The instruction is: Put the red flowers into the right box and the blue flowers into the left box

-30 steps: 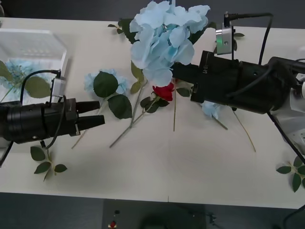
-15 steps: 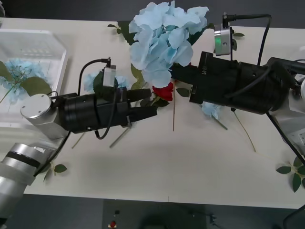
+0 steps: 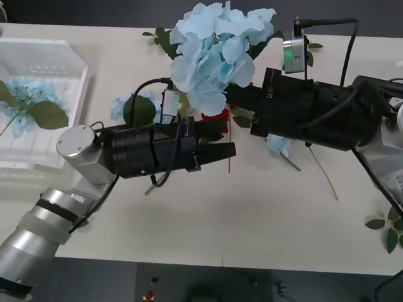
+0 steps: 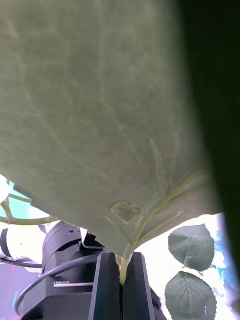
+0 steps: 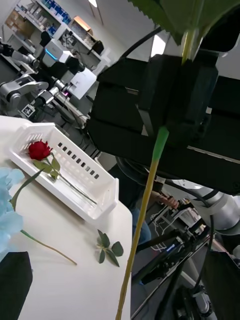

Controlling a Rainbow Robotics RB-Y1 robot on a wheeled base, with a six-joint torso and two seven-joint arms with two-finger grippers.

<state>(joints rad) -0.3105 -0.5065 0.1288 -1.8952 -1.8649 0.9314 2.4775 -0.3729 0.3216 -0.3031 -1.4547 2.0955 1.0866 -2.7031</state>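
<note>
My right gripper (image 3: 234, 94) is shut on the stem of a large blue flower (image 3: 217, 47), holding it up over the table's middle. In the right wrist view its black fingers (image 4: 111, 285) pinch the green stem (image 4: 121, 267) under a big leaf. My left gripper (image 3: 227, 141) is open just below and left of it, and the hanging stem (image 5: 145, 200) passes between its fingers (image 5: 15, 285). A red flower (image 3: 217, 117) lies on the table, half hidden by the arms. The left box (image 3: 63, 56) holds a blue flower (image 3: 25, 100). The right box (image 5: 85, 175) holds a red flower (image 5: 39, 149).
Another blue flower (image 3: 123, 107) lies on the table behind my left arm, and a small blue piece (image 3: 277, 145) under my right arm. Loose leaf sprigs (image 3: 387, 229) lie near the right front edge. Thin stems (image 3: 321, 173) cross the table's middle.
My left arm has swung from the table's left side to the middle, bringing its open gripper under the held blue flower. The right arm and its flower have stayed put.
</note>
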